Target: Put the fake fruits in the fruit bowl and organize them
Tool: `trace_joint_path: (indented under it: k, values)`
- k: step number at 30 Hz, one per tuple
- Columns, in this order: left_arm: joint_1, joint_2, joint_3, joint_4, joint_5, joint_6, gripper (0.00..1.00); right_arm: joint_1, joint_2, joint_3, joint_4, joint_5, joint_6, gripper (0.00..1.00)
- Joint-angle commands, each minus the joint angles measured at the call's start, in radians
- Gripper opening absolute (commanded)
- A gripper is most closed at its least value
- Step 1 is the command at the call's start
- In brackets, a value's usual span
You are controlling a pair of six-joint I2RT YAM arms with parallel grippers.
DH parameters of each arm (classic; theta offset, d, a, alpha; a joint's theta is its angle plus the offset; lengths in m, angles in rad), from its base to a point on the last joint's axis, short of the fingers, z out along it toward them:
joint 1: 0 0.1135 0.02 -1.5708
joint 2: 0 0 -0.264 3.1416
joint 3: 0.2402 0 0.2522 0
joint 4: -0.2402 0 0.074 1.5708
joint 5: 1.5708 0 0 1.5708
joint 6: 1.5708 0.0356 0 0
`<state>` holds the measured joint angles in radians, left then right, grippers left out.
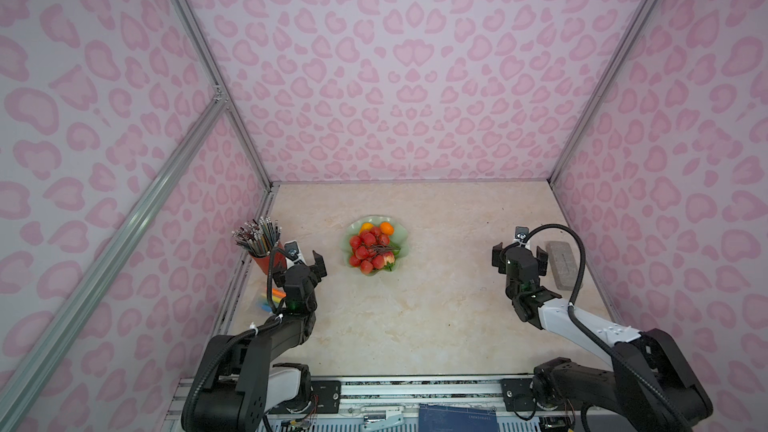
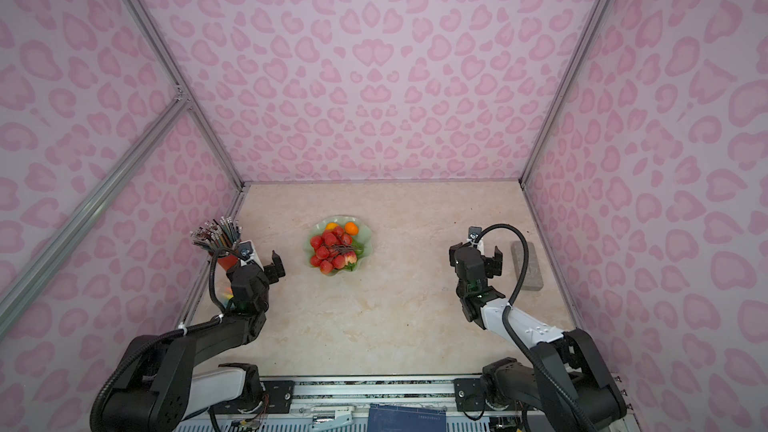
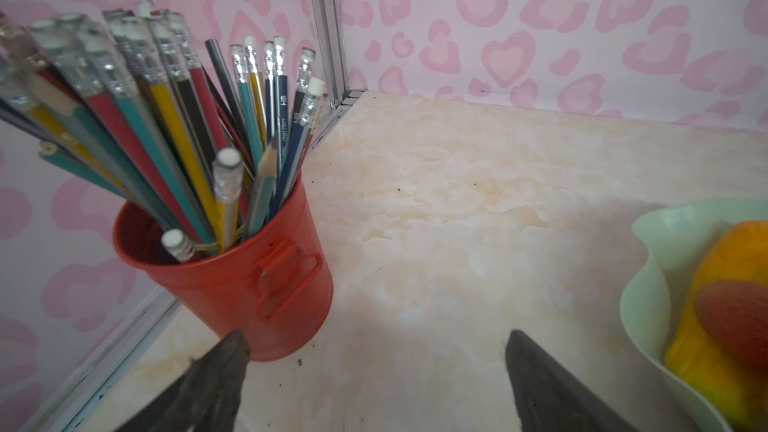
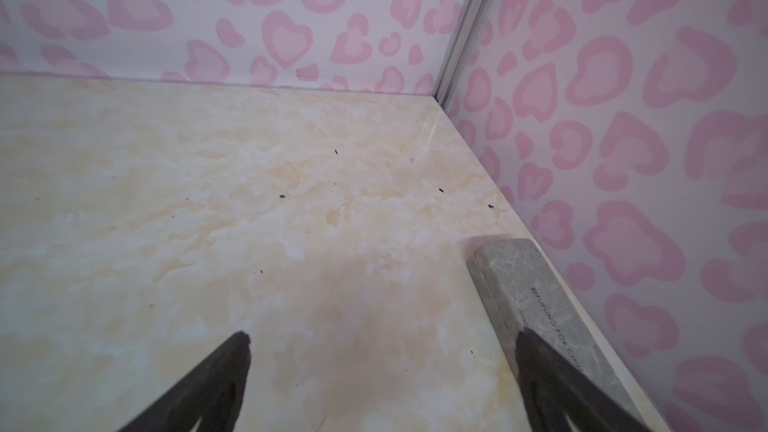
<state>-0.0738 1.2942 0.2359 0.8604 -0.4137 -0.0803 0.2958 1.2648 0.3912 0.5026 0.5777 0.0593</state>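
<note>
- Far left, one red cup (image 1: 262, 263) stands against the wall. It is crammed with pencils (image 3: 174, 126), too many for us to count.
- Just right of the cup, the left claw (image 3: 376, 340) hangs over bare tabletop (image 1: 415, 317) with its jaws spread wide and nothing between them.
- Behind the left arm we see small coloured bits (image 1: 275, 296), but we cannot tell what they are.
- Near the middle, toward the far side, sits the one bowl (image 1: 401, 239), and every fruit we can make out lies in it.
- We count one bunch of red balls (image 1: 365, 249), roughly a dozen balls and too crowded for an exact count.
- We also count one strawberry (image 1: 389, 260) at the near edge, one yellow-orange piece (image 1: 365, 226) and one orange (image 1: 386, 227) at the far edge.
- We cannot make out an avocado or a yellow-green piece.
- We judge the fruits to be light, hollow and smooth, so they are apt to roll or pop out of a pinch.
- Each single fruit is best gripped across its narrow middle.
- The bunch is best taken by its dark stem (image 1: 383, 247), since the balls would dangle and shift.
- The bowl looks thin and light and may slide on the glossy top if nudged.
- To the right, well apart from the bowl, the right claw (image 4: 384, 338) is also gaping wide and empty.
- Far right, one grey block (image 1: 562, 261) lies flat along the wall, just beside that claw.
</note>
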Motion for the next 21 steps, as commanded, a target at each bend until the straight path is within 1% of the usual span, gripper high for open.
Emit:
trace_joint_path:
  k: [1,2,3,4,6,7,8,10,11,12,13,14,15,16,18,19,21]
  values:
    - [0.036,0.114,0.027,0.189,0.065,-0.02,0.98,-0.055,0.094,-0.049,0.272,0.036,-0.026,0.99]
    - [0.039,0.155,0.027,0.221,0.088,-0.012,0.98,-0.068,0.126,-0.062,0.353,0.042,-0.04,1.0]
    - [0.038,0.194,0.036,0.261,0.095,-0.001,0.98,-0.07,0.147,-0.079,0.442,0.024,-0.094,1.0]
    - [0.038,0.173,0.07,0.153,0.106,-0.005,0.98,-0.082,0.165,-0.077,0.467,0.004,-0.105,1.0]
    - [0.049,0.187,0.068,0.183,0.12,-0.01,0.98,-0.127,0.214,-0.063,0.46,-0.05,-0.061,1.0]
    - [0.051,0.174,0.073,0.153,0.125,-0.012,0.98,-0.149,0.256,-0.083,0.563,-0.079,-0.06,1.0]
    - [0.052,0.184,0.071,0.173,0.122,-0.011,0.97,-0.158,0.269,-0.095,0.604,-0.088,-0.056,1.0]
    - [0.052,0.179,0.074,0.157,0.124,-0.012,0.97,-0.17,0.223,-0.068,0.467,-0.116,-0.027,1.0]
    - [0.051,0.183,0.072,0.169,0.122,-0.012,0.97,-0.181,0.221,-0.062,0.445,-0.151,-0.025,1.0]
    - [0.051,0.177,0.072,0.159,0.124,-0.012,0.98,-0.193,0.26,-0.075,0.498,-0.178,-0.022,1.0]
    - [0.051,0.18,0.071,0.167,0.123,-0.01,0.98,-0.193,0.331,-0.108,0.679,-0.174,-0.054,1.0]
    - [0.051,0.178,0.07,0.167,0.123,-0.01,0.98,-0.174,0.322,-0.112,0.676,-0.15,-0.064,1.0]
    - [0.052,0.177,0.072,0.16,0.122,-0.011,0.97,-0.16,0.288,-0.103,0.602,-0.146,-0.066,1.0]
    - [0.051,0.179,0.071,0.167,0.122,-0.01,0.97,-0.166,0.266,-0.105,0.561,-0.17,-0.056,1.0]
    - [0.052,0.177,0.07,0.165,0.122,-0.01,0.97,-0.169,0.321,-0.118,0.68,-0.154,-0.069,1.0]
    - [0.051,0.178,0.07,0.166,0.123,-0.009,0.98,-0.163,0.327,-0.117,0.693,-0.142,-0.074,1.0]
    - [0.054,0.184,0.083,0.148,0.126,-0.014,0.98,-0.164,0.29,-0.1,0.599,-0.14,-0.06,1.0]
